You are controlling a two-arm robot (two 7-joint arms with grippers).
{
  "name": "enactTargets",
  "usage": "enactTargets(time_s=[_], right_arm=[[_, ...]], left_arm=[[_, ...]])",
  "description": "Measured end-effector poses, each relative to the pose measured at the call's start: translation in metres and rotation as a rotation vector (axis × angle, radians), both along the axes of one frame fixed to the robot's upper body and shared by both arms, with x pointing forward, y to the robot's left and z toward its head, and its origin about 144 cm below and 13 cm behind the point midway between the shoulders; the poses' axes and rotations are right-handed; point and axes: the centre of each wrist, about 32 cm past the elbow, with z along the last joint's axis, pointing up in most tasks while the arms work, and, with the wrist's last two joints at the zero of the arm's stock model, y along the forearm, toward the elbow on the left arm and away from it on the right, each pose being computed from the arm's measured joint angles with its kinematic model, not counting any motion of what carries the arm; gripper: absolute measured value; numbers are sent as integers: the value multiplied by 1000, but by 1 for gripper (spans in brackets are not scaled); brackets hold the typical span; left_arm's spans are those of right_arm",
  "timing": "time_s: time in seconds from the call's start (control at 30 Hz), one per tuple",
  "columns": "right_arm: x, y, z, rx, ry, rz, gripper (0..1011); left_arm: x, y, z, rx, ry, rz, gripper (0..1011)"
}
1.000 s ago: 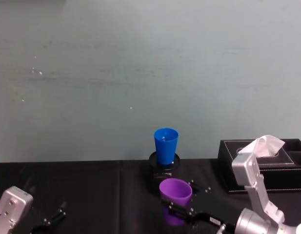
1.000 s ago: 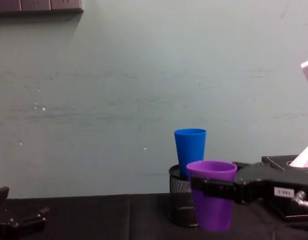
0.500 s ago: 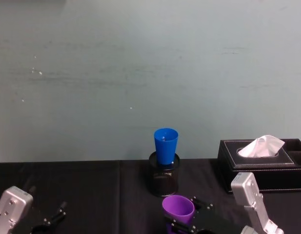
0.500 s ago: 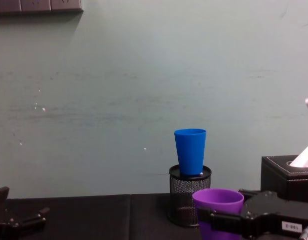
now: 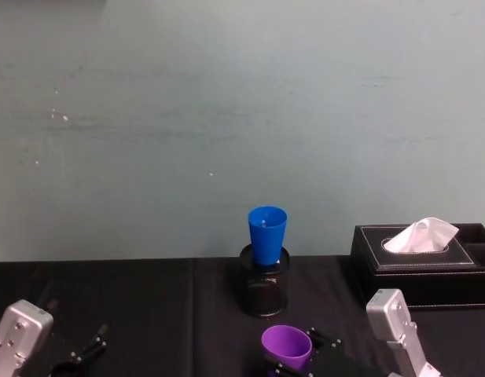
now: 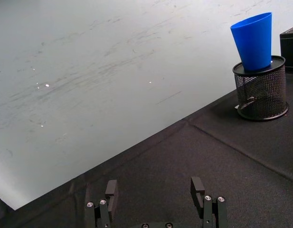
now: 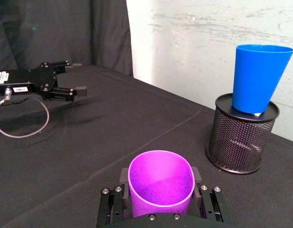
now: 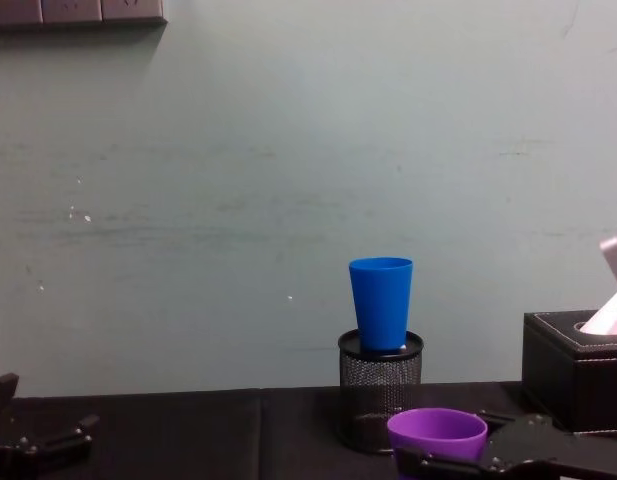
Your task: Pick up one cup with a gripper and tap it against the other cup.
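Looking down from the head view, the purple cup (image 5: 287, 346) sits low and near the robot, upright, held in the right gripper (image 5: 305, 357), while the blue cup (image 5: 267, 234) stands on top of an upturned mesh holder (image 5: 264, 289) farther back, raised off the table (image 5: 148, 314). A tissue box (image 5: 419, 263) lies to the right.

From the left wrist, the left gripper (image 6: 155, 199) hangs parked with its fingers apart over bare cloth, well clear of the blue cup (image 6: 253, 40).

From the right wrist, the jaws stand clamped on either side of the purple cup (image 7: 160, 183) just under its rim, mouth up, probably to leave the side wall free for tapping.

From the chest view, the purple cup (image 8: 437, 436) is below and apart from the blue cup (image 8: 381, 302), and still on its way down.
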Motion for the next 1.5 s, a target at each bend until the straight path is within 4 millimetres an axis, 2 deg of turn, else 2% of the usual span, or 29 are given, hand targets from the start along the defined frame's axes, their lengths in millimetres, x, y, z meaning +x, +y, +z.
enactTargets(time_s=[1.33, 1.5], right_arm=[[2, 2, -7, -16, 15, 3, 734], [2, 2, -7, -16, 15, 3, 850]], left_arm=[[0, 0, 0, 0, 0, 0, 1000], [0, 0, 0, 0, 0, 0, 1000]])
